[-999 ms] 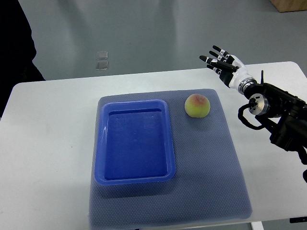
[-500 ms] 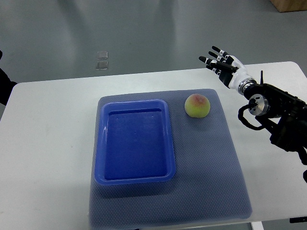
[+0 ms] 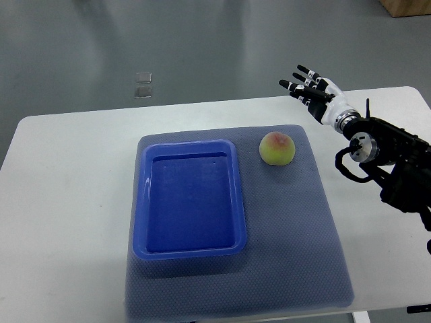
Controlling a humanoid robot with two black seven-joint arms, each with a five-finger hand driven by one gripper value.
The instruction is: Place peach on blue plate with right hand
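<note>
A yellow-green peach with a red blush sits on the grey-blue mat, just right of the blue plate, a rectangular tray that is empty. My right hand is open with its fingers spread, held up and to the right of the peach, near the table's far edge, not touching it. Its black arm comes in from the right edge. The left arm is out of view.
The white table carries the mat. Beyond its far edge is grey floor with two small square markers. A brown box corner shows at the top right.
A dark shape at the left edge has left the picture. My right hand and the peach have barely moved.
</note>
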